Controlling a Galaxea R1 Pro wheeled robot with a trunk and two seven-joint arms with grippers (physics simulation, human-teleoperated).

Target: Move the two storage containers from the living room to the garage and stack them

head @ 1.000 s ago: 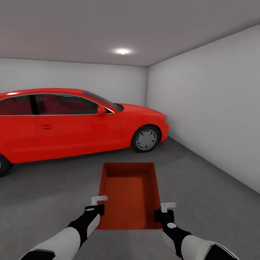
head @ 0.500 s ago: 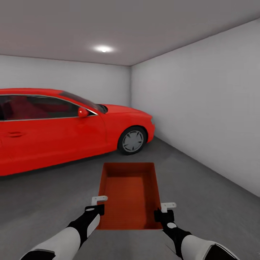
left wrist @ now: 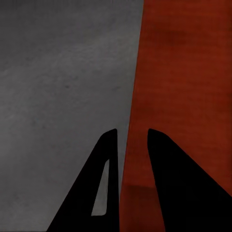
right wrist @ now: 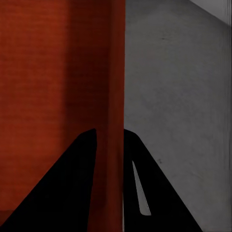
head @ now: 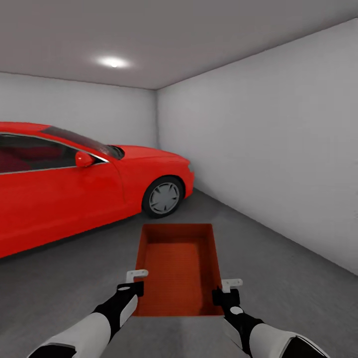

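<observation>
Garage interior. Robot carries one orange-red storage container out front, above the dark grey floor. Left tool is clamped on its left wall, right tool on its right wall; wrist views show each wall pinched btwn fingers. Vs. a sec ago, the red car and wall corner sit further left: the view has swung right, container unchanged in grip. Likely hunting a set-down spot.
</observation>
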